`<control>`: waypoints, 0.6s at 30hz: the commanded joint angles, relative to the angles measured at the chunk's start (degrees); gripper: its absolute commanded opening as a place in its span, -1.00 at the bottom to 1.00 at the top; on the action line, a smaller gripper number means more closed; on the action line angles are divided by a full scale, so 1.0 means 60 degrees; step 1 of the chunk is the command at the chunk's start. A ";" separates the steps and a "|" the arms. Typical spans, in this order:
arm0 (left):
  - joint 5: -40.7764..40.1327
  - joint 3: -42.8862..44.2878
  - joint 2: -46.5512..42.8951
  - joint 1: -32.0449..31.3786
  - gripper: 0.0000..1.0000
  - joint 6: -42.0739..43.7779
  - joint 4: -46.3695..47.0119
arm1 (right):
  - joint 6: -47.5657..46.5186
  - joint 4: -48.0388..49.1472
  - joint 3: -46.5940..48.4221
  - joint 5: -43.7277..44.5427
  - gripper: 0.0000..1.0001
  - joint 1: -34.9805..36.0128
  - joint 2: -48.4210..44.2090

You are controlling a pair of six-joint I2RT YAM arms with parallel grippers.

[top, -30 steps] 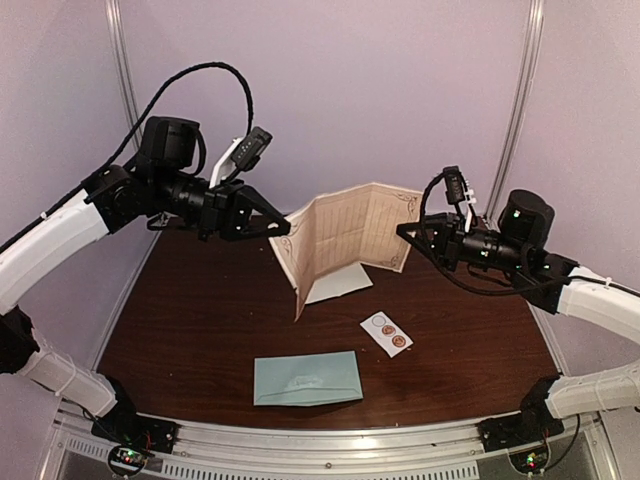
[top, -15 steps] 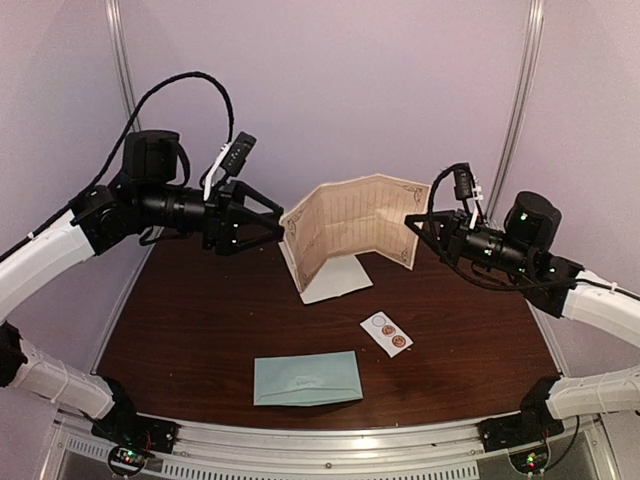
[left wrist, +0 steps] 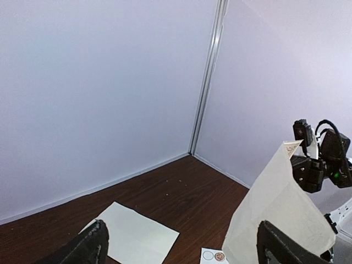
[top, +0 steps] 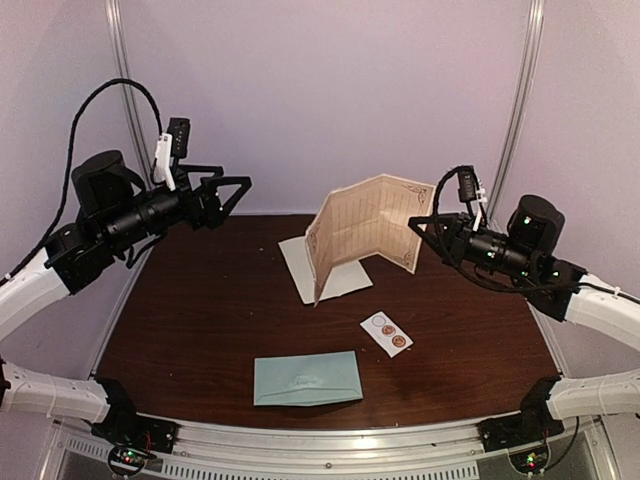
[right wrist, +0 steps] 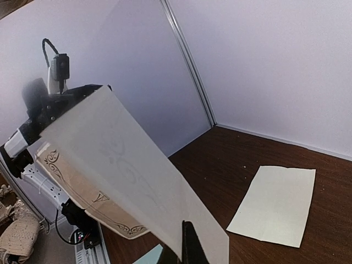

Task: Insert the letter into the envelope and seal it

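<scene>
The letter (top: 368,232), a cream sheet with ornate borders, stands creased in a V above the back of the table. My right gripper (top: 417,228) is shut on its right edge. In the right wrist view the letter (right wrist: 126,170) fills the left half, pinched at the right gripper (right wrist: 186,245). My left gripper (top: 236,189) hangs open in the air well left of the letter, holding nothing. Its view shows the letter (left wrist: 275,203) at the right. The pale teal envelope (top: 307,378) lies flat near the table's front edge, apart from both grippers.
A plain white sheet (top: 296,262) lies flat on the brown table under and behind the letter, white sheet (left wrist: 135,239) (right wrist: 278,203). A small white sticker strip (top: 386,334) with round seals lies right of centre. Pale walls close the back and sides.
My left gripper opened, let go of the letter's left edge and drew back to the left and upward. The letter now hangs from the right gripper alone, folded tighter.
</scene>
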 commanded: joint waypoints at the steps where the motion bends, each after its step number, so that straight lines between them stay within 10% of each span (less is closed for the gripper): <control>1: -0.0260 0.0041 0.0759 0.0057 0.91 -0.0047 0.0439 | 0.0200 -0.0035 0.0068 0.0080 -1.00 0.0050 -0.0096; 18: 0.4720 -0.0006 0.2951 -0.0718 0.91 0.1141 0.1315 | 0.0980 -0.1186 0.1008 0.0248 -1.00 0.0050 0.0622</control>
